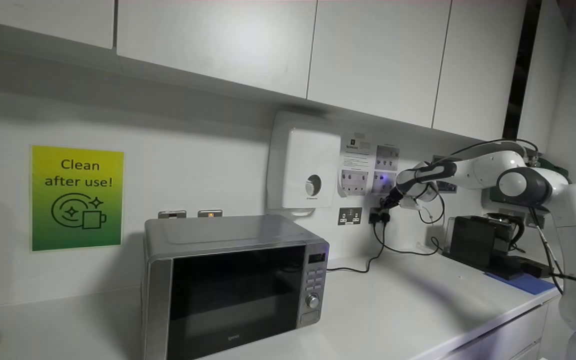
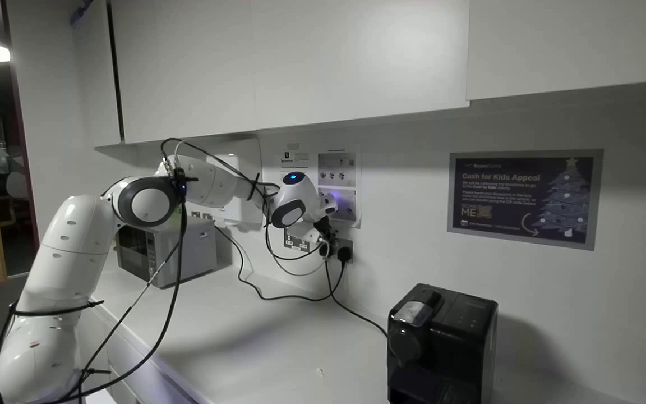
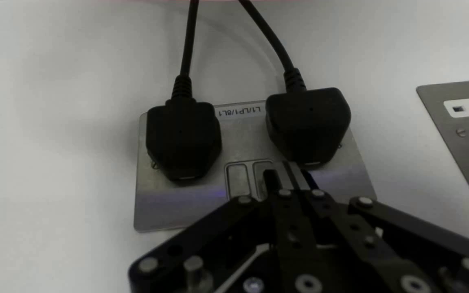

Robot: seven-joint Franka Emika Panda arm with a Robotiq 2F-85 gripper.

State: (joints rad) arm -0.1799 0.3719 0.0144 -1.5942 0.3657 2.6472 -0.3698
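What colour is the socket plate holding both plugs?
Silvery grey; the socket plate shows best in the wrist view.

Black plugs (image 3: 307, 122), silver socket plate (image 3: 242, 138), black claw (image 3: 291, 174), yellow-to-green poster (image 1: 77, 198)

Satin metal is seen on the socket plate (image 3: 242, 142) at the wrist view's centre, matt plastic on the plugs (image 3: 182, 140), dull surfaces on the end effector (image 3: 291, 176).

Dim, greyish light: glare blooms on a cabinet door (image 1: 223, 52), a soft shadow crosses the desk (image 1: 383, 300); in the wrist view, the socket plate (image 3: 173, 213) (violet-streaked) looks sharper than the claw (image 3: 291, 175).
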